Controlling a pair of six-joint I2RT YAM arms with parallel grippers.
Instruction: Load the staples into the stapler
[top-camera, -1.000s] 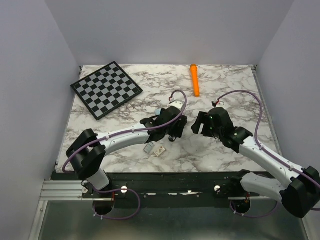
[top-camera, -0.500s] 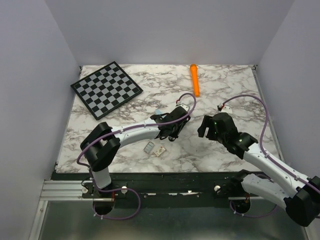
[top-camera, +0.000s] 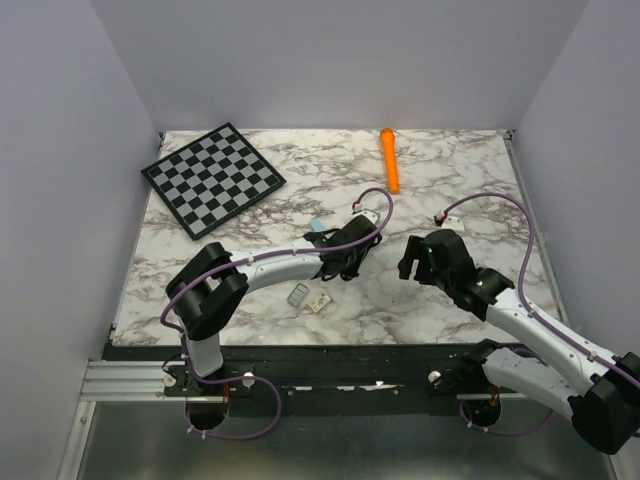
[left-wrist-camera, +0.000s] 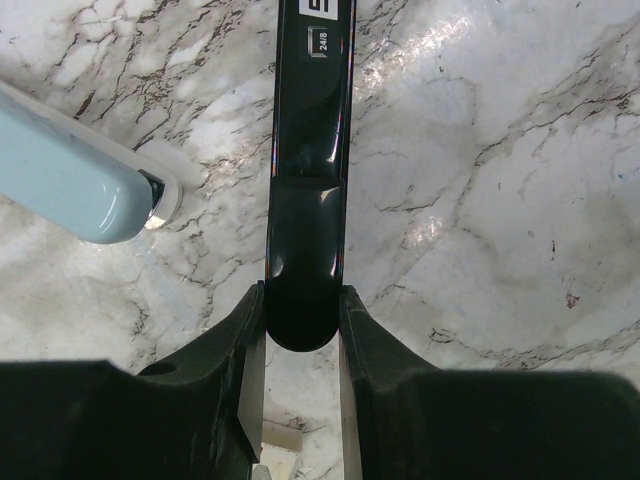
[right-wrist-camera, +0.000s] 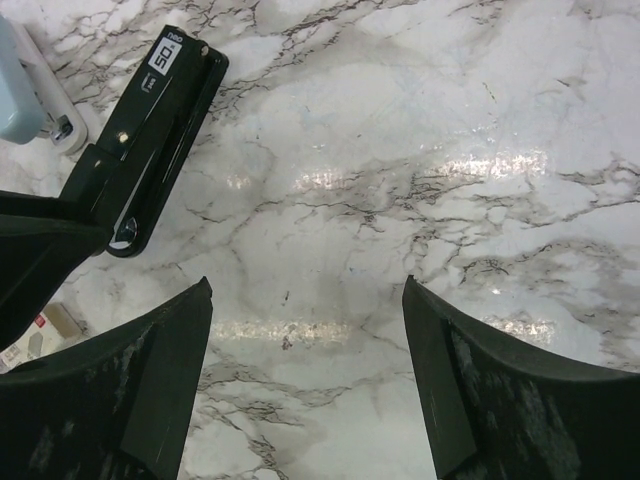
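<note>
The slim black stapler (left-wrist-camera: 310, 150) lies flat on the marble. My left gripper (left-wrist-camera: 303, 300) is shut on its rounded front end, with a finger on each side. In the right wrist view the stapler (right-wrist-camera: 150, 135) extends up and right, away from the left gripper. In the top view my left gripper (top-camera: 342, 262) covers most of it. The staples (top-camera: 298, 295), a small silvery block, lie on the table just near-left of that gripper, apart from it. My right gripper (right-wrist-camera: 306, 290) is open and empty over bare marble right of the stapler; it also shows in the top view (top-camera: 410, 260).
A pale blue little stapler (top-camera: 316, 226) lies just beyond the left gripper and shows in the left wrist view (left-wrist-camera: 60, 175). A tiny white piece (top-camera: 320, 301) lies beside the staples. An orange marker (top-camera: 389, 160) and a chessboard (top-camera: 213, 178) lie at the back.
My left arm has stretched out lower over the table, its gripper staying at the stapler. My right gripper has drawn back a little to the right and nearer the front edge.
</note>
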